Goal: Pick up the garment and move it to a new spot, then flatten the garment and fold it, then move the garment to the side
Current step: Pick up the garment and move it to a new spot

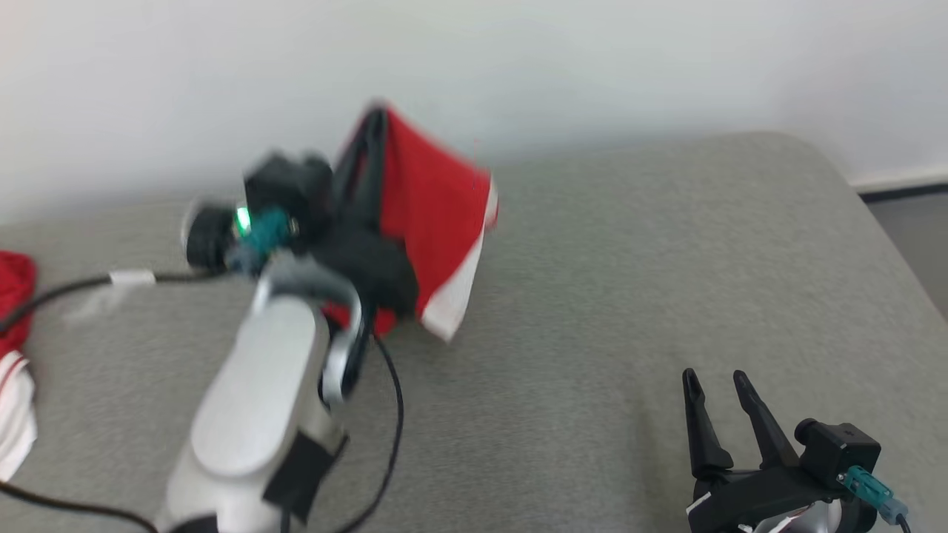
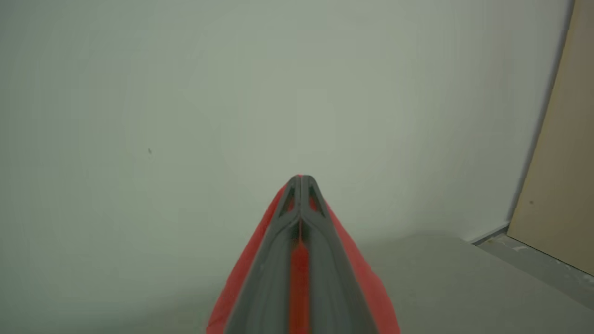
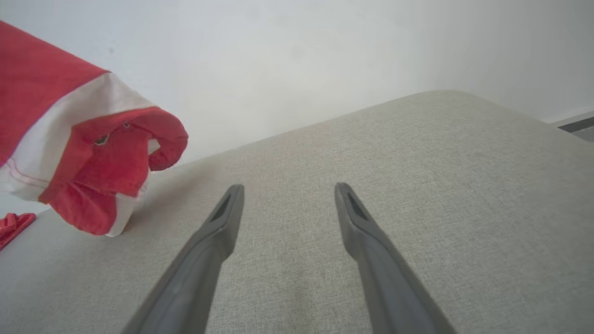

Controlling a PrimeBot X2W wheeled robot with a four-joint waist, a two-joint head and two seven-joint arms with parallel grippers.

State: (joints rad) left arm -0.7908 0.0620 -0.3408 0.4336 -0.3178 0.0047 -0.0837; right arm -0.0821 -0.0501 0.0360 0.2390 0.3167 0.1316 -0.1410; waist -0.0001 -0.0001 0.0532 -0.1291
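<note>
One garment (image 1: 437,222), pinched by left pincer (image 1: 378,118), hanging long axis vertical, right pincer (image 1: 715,377) spread

matt red cloth garment (image 1: 433,200), woven grey surface (image 1: 629,281).

I note the left gripper (image 1: 376,120) and the garment (image 1: 433,215) it pinches are blurred. The left forearm (image 1: 259,400) hides the garment's lower fold. At the cushion's (image 1: 629,259) left edge, the frame cuts off a red-and-white cloth (image 1: 15,296).
</note>
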